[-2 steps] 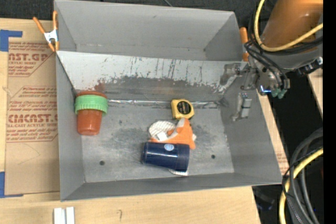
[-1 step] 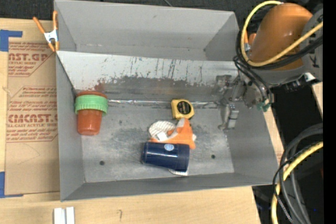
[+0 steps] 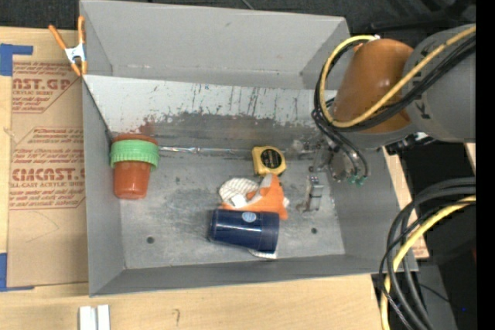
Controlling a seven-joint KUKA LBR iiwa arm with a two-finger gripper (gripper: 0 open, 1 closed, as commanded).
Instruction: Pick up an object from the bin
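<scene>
My gripper hangs low over the right part of the bin floor, with nothing seen in it. Just to its left lies an orange piece touching a white ribbed thing. A small yellow tape measure rests up and left of the gripper, near the back wall. A dark blue cylinder with a white spot on it lies on its side in front of the orange piece, toward the bin's front wall.
An orange stack of pots with a green band lies by the left wall, far from the gripper. The arm with its orange cover and yellow cables comes in over the bin's right rim.
</scene>
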